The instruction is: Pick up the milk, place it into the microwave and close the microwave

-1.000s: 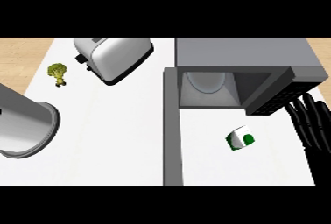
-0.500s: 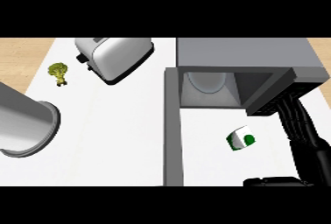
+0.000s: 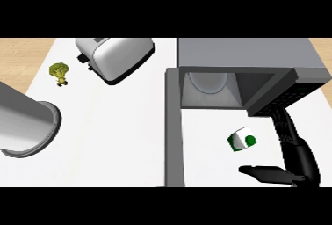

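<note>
The milk (image 3: pixel 242 139), a small white carton with a green mark, lies on the white counter (image 3: pixel 117 145) in front of the open microwave (image 3: pixel 246 55). The microwave's grey door (image 3: pixel 172 132) swings out toward me at the cavity's left. My right hand (image 3: pixel 297 154) is open just right of the milk, straight fingers (image 3: pixel 283 125) pointing at the microwave's front corner. Its thumb (image 3: pixel 262 172) stretches out below the carton without touching it. The left hand does not show; only a grey cylinder (image 3: pixel 23 121) is at the left edge.
A silver toaster (image 3: pixel 115 56) stands at the back left of the counter, with a small broccoli floret (image 3: pixel 59 73) to its left. A pale round turntable (image 3: pixel 209 82) sits inside the microwave cavity.
My right hand came in from the right edge toward the milk and turned, so its thumb now shows below the carton. The milk, door and grey cylinder stayed put.
</note>
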`<action>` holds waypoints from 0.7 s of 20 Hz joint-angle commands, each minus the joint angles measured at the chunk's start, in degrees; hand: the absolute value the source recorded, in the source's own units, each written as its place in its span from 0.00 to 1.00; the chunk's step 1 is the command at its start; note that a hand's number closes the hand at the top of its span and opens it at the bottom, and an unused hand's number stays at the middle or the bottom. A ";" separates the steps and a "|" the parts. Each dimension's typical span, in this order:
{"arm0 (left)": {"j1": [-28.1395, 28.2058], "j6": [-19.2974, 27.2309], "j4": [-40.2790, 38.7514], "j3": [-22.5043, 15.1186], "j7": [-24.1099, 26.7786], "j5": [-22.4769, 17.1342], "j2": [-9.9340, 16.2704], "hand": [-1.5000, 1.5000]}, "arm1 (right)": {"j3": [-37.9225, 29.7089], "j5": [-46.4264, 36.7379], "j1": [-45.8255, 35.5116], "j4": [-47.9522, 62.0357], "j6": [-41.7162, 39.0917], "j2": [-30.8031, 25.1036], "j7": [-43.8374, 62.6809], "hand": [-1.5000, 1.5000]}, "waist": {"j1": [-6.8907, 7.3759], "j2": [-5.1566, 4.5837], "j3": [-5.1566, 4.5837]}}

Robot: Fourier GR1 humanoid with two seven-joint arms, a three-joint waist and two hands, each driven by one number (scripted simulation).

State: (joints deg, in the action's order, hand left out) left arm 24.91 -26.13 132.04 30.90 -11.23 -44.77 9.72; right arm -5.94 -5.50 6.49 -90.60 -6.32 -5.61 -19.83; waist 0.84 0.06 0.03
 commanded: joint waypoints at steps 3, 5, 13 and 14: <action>2.65 -2.36 3.21 2.72 -1.91 -5.82 -0.20 0.00 | -1.34 -4.12 -4.69 17.27 3.07 0.44 -10.09 0.00 | 0.02 -0.05 0.02; 4.31 -0.82 6.78 3.65 -3.88 -9.35 0.35 0.00 | -4.97 -1.49 -5.91 22.36 0.58 -2.76 -11.64 0.00 | 0.27 -0.02 0.05; 1.87 -4.91 0.82 7.52 -3.03 -9.95 0.39 0.00 | -5.66 -6.41 -11.61 41.26 4.06 -4.70 -24.98 0.00 | -0.17 -0.09 0.02; 5.01 -6.36 2.11 8.59 -3.37 -11.64 -0.95 0.00 | -5.27 -7.21 -11.61 43.88 4.21 -4.74 -27.60 0.00 | 0.05 -0.05 0.02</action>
State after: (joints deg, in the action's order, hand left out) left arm 28.04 -30.72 132.15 37.42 -13.74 -52.91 9.72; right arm -10.47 -11.00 -2.53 -55.35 -3.24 -9.02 -41.32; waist 0.82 -0.01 0.06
